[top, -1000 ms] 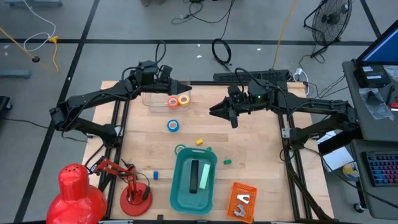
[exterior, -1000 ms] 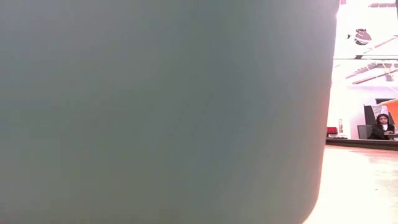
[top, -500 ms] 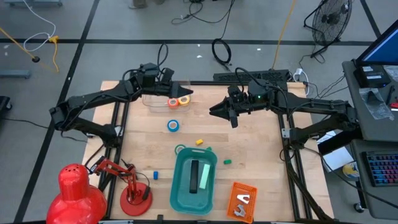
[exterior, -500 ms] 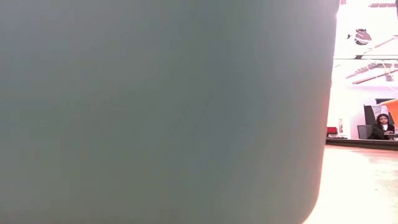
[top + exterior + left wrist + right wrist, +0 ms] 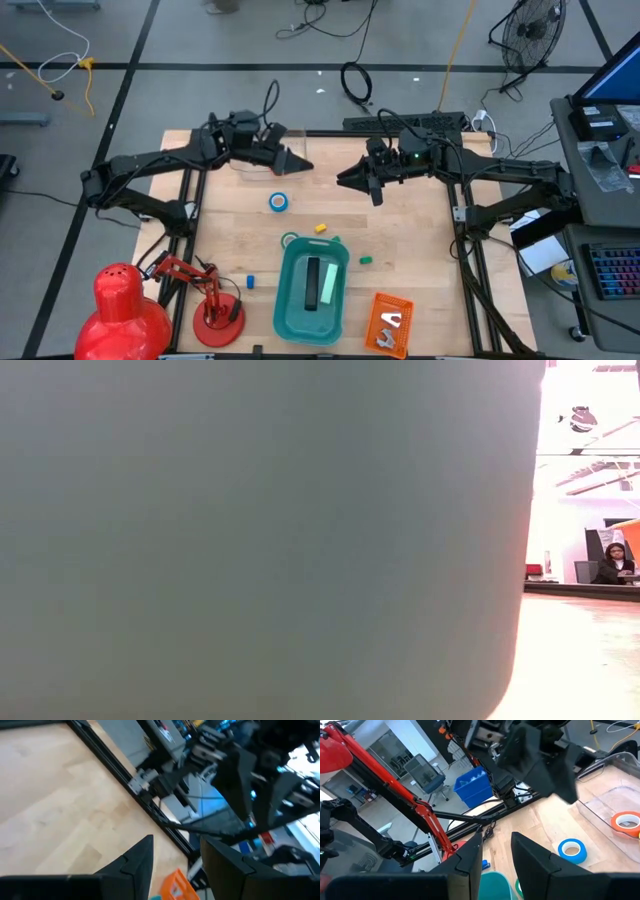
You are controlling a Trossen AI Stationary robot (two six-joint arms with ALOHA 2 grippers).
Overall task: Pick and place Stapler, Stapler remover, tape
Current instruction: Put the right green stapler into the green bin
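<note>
**A:** While I'm off the feed, where is everything, front to back?

**B:** I see the stapler [image 5: 312, 283] in the teal basket [image 5: 290, 300] at 6 o'clock and the stapler remover [image 5: 390, 322] on the orange tray [image 5: 378, 305] at 5. The blue tape [image 5: 278, 202] lies on the table [image 5: 420, 240] at 11. The orange tape [image 5: 626, 822] sits in the clear container [image 5: 240, 160] beyond.

**A:** Grippers?

**B:** My left gripper [image 5: 295, 163] hangs over that container, fingers narrowly parted, empty. My right gripper [image 5: 350, 178] hovers at 1 o'clock, likewise parted, empty

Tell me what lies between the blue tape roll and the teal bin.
In the high view, one small yellow block sits on the table between the blue tape roll and the teal bin; so does a green tape roll, by the bin's edge.
</note>
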